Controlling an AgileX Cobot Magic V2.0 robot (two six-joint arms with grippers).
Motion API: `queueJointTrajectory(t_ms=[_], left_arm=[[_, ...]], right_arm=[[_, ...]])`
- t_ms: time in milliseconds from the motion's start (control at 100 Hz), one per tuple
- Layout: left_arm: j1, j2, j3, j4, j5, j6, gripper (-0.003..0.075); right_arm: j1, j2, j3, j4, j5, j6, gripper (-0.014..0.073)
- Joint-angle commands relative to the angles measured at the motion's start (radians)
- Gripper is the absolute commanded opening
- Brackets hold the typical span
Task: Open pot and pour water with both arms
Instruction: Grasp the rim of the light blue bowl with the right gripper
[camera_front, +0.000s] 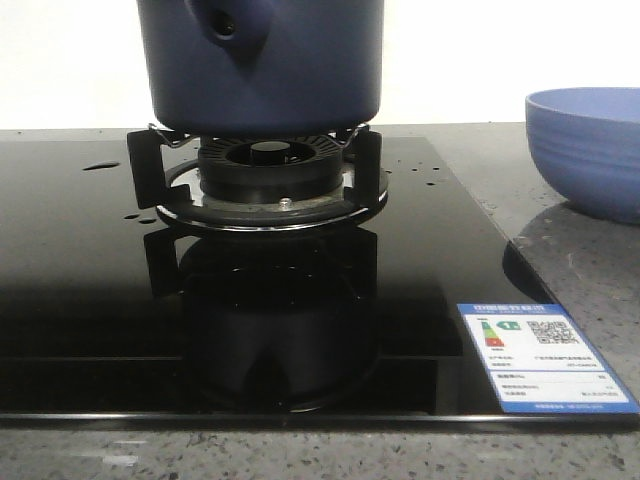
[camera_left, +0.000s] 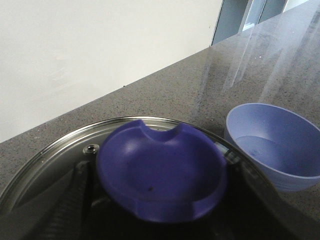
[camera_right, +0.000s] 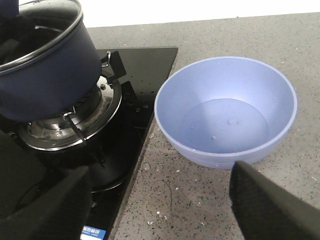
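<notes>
Directly under the left claw sits the lid of the pot, its blue knob lying between the 2 dark fingers; whether they pinch the knob or only straddle it I cannot tell. The pot stands on the burner of the black glass hob, lid in place, its stub facing the front camera. So the opening step looks to be in hand: the lid has yet to come off. The next move calls for a firm hold on the knob and a straight lift clear of the rim.

The right claw hangs spread wide and holds nothing, above the grey bench. Just ahead of it rests the lighter blue bowl, with the pot off to its side. The bowl seems to hold a shallow layer of water; small drops also dot the hob beside the burner.

A blue-and-white energy label is stuck at the hob's near corner, with coloured rating bars and a QR code; its Chinese print is too small to read.
</notes>
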Motion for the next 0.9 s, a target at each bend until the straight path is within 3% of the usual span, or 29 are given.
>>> queueJointTrajectory(t_ms=[0,360,890], left_arm=[[-0.01,-0.03,-0.039,-0.052,-0.001,0.001,0.0493],[-0.01,-0.03,-0.039,-0.052,0.009,0.001,0.0357],[-0.001,-0.072,-0.062,-0.093,0.025,0.001,0.0354]], right_arm=[[0.0,0.013,-0.034,0.022,-0.055,-0.01,0.0517],[0.0,0.013,-0.034,0.022,-0.049,-0.01,0.0517],[0.0,0.079,-0.045,0.005,-0.026,-0.008,0.0517]])
